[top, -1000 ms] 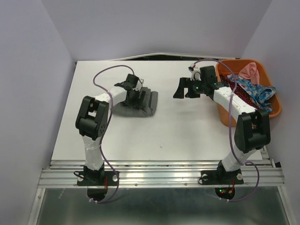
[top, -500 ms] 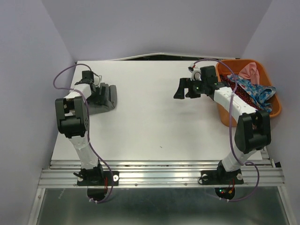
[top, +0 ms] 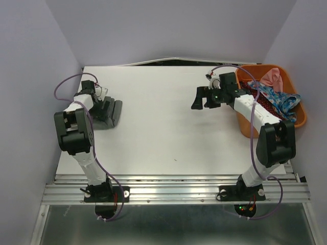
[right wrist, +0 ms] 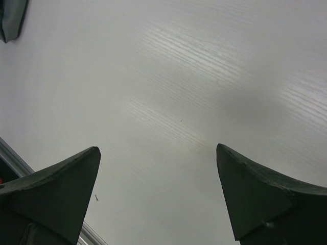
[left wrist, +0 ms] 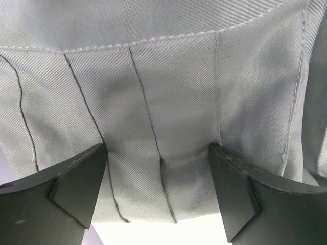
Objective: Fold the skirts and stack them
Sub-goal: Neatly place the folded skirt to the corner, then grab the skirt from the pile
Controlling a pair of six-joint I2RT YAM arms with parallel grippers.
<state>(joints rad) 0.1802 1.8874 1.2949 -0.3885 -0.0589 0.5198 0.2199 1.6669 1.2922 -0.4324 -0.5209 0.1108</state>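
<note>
The folded grey skirt (top: 114,113) lies at the table's left edge and fills the left wrist view (left wrist: 168,81). My left gripper (top: 105,108) rests on it with its jaws spread wide, and a fold of the cloth bulges between the fingers (left wrist: 158,189). My right gripper (top: 202,97) is open and empty above bare table right of centre (right wrist: 158,194). The blue flowered skirt (top: 280,100) and the dark red dotted skirt (top: 259,101) lie bunched in the orange basket (top: 302,120).
A pink cloth (top: 272,77) sits at the back of the basket, which stands at the table's right edge. The side wall is close on the left of the grey skirt. A corner of the grey skirt (right wrist: 10,20) shows far off in the right wrist view.
My left gripper has slid the grey skirt from left of centre to the table's left edge. The right arm has barely moved.
</note>
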